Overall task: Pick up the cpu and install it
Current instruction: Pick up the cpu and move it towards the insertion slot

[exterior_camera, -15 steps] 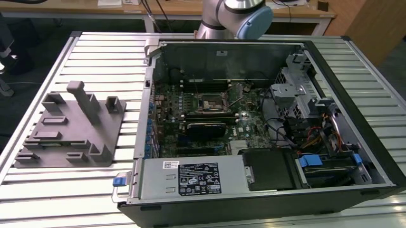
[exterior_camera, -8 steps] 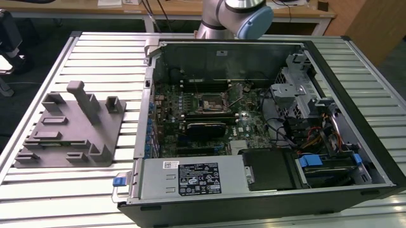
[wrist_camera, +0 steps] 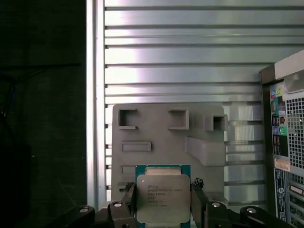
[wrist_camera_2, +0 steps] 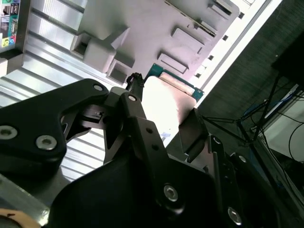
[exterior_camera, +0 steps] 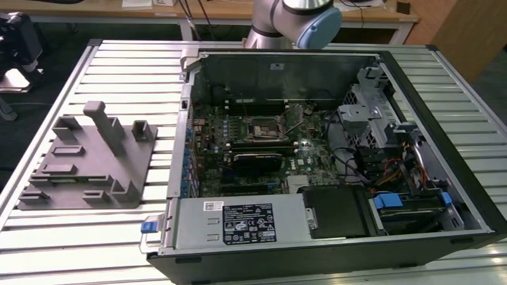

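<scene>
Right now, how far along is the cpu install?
Pickup looks done: the claw is shut on the cpu, gripping two opposite edges, over the grey holder. It has cleared the holder. Left: the install; the cpu is outside the open computer case.

The slatted aluminium table (exterior_camera: 119, 65) carries two things. A grey plastic fixture (wrist_camera: 161, 137) with upright posts lies flat on it, directly beneath the gripper (wrist_camera: 163, 195) in the first wrist view. An open computer case (exterior_camera: 279, 71) lies off to the gripper's side, near the fixture but apart.
</scene>
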`<state>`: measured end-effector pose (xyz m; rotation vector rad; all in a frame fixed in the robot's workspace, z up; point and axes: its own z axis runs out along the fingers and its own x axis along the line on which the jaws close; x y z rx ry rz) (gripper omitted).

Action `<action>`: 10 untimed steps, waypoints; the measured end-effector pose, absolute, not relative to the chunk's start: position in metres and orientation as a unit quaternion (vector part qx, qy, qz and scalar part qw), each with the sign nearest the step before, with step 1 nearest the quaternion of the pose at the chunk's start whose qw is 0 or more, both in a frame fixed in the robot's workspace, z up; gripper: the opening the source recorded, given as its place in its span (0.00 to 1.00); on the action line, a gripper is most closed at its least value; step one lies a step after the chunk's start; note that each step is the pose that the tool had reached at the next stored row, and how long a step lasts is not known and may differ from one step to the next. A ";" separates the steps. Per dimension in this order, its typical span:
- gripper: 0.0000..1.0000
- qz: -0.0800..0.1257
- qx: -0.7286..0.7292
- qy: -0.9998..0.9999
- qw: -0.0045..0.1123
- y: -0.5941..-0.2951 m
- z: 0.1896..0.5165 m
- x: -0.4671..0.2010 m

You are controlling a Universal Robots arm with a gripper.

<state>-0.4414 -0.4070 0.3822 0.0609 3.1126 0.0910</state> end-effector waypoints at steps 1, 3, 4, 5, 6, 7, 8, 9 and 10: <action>0.54 0.029 0.020 0.999 0.013 -0.407 0.382 -0.439; 0.54 0.029 0.020 0.999 0.013 -0.407 0.382 -0.434; 0.54 0.029 0.020 0.999 0.013 -0.407 0.382 -0.432; 0.54 0.029 0.020 0.999 0.014 -0.407 0.382 -0.430; 0.54 0.029 0.020 0.999 0.014 -0.407 0.382 -0.427; 0.54 0.029 0.020 0.999 0.014 -0.407 0.382 -0.425; 0.54 0.029 0.020 0.999 0.014 -0.407 0.382 -0.422; 0.54 0.029 0.020 0.999 0.013 -0.407 0.382 -0.420; 0.54 0.029 0.020 0.999 0.013 -0.407 0.382 -0.418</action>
